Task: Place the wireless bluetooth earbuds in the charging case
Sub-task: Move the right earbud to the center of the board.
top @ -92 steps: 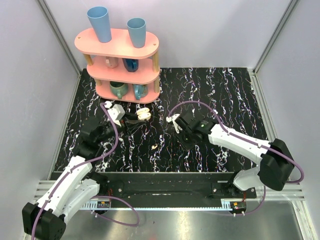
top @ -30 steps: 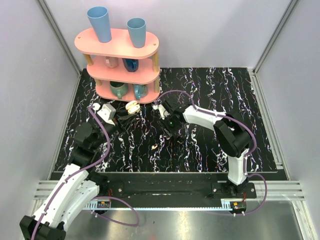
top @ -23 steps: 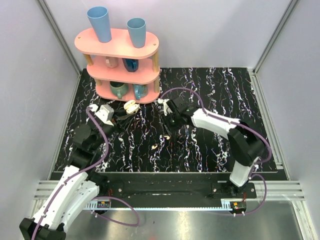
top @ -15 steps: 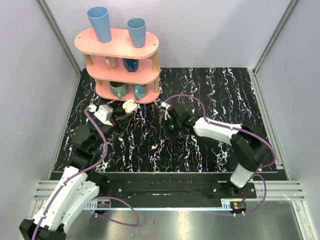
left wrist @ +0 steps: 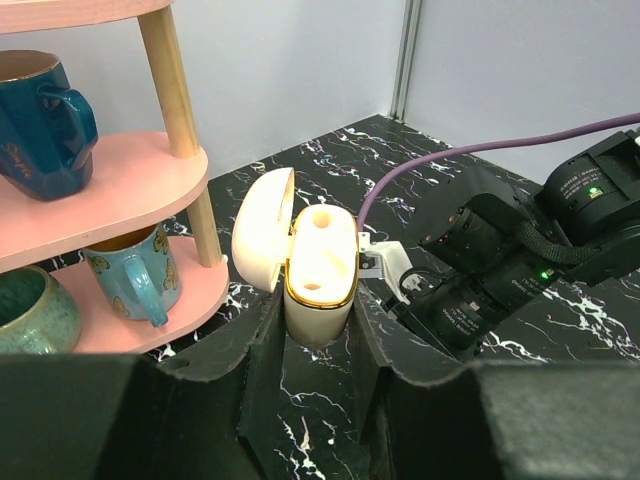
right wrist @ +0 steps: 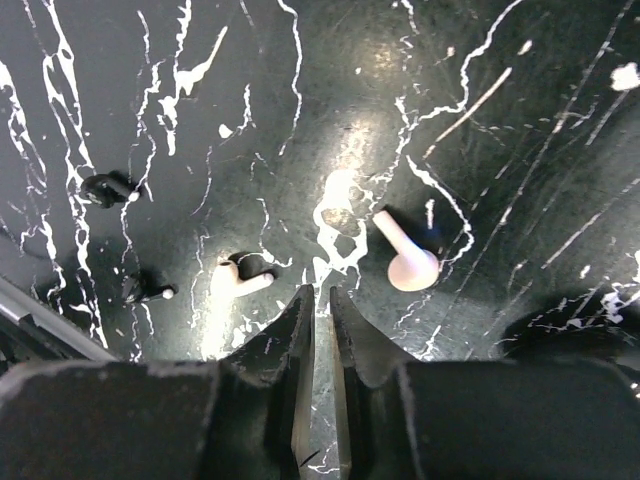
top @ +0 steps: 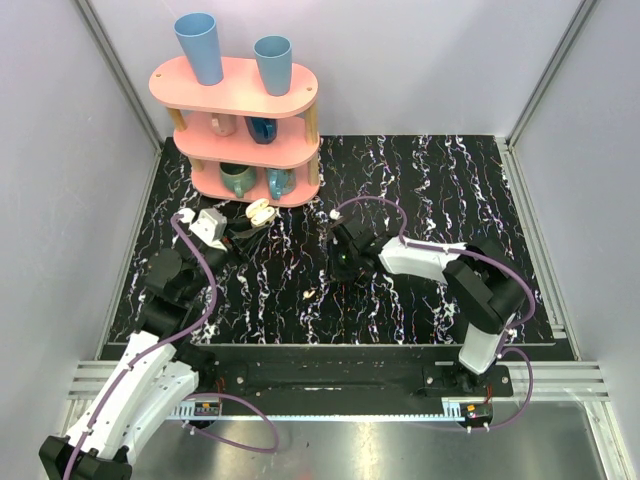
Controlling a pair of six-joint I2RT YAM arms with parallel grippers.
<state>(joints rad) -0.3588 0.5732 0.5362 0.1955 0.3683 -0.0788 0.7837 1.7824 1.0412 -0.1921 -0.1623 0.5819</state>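
L gripper tight in a grip; R gripper fully closed, tips down

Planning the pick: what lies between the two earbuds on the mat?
Right wrist view: only bare mat between one earbud and the other earbud; the shut right gripper points at that gap.

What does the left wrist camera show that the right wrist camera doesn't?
Only the left wrist view: the open charging case gripped in the left hand, the pink shelf with mugs, and the right arm with its purple cable.
Only the right wrist view: the two earbuds lying loose, one on either side of the right hand, which is shut on nothing.
Both: the black marbled table.
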